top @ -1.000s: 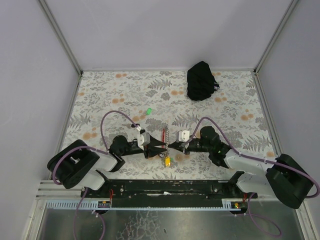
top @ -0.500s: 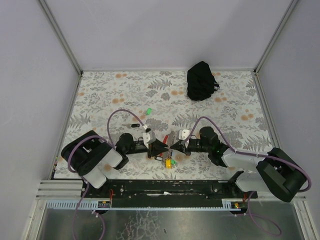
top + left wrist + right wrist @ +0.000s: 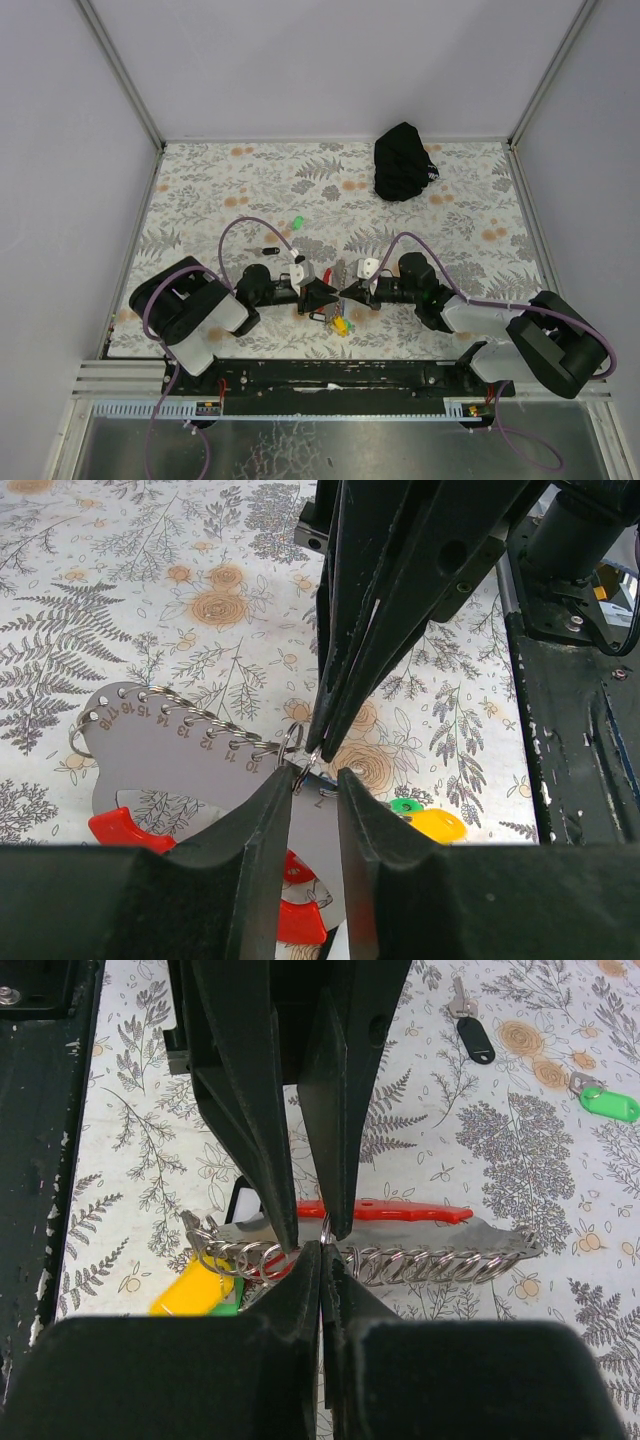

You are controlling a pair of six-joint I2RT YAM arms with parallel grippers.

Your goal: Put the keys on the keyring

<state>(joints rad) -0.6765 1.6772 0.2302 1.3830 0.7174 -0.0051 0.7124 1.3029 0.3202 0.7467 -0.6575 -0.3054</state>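
— Floral cloth covers the whole table (image 3: pixel 200 190), with pale walls round it and a black cloth bundle (image 3: pixel 403 160) at the far side. What do you count from above?

— Two arms, lying low and nose to nose near the front edge. The left pincer (image 3: pixel 326 293) and the right pincer (image 3: pixel 348 292) meet tip to tip, with the keyring (image 3: pixel 337 318) right at their tips. Two loose bits lie farther back: one green key (image 3: pixel 297 222), and one black tag (image 3: pixel 268 250) nearer the left arm.

— From up there the bunch is only a speck of colour.

— The wrist cameras sort it out. The left one shows a grey plate (image 3: pixel 160 750) with numbers along its edge and a row of silvery rings on that edge. There are two red straps (image 3: pixel 125 830) under it. One yellow tag (image 3: pixel 437 826) lies off to the side, with one small green tag (image 3: pixel 405 806) touching it.

— And the pincers?

— The right pincer is clenched, its fingers pressed to a point and nipping a ring of the keyring at the end of the plate. The left pincer's fingers stand a little apart on either side of that same ring. Whether they grip it, I can't tell.

— Anything only the right wrist gives?

— It shows a small silver key (image 3: pixel 458 1002) on the black tag, and a little ring on the green key. Both lie well apart from the bunch.
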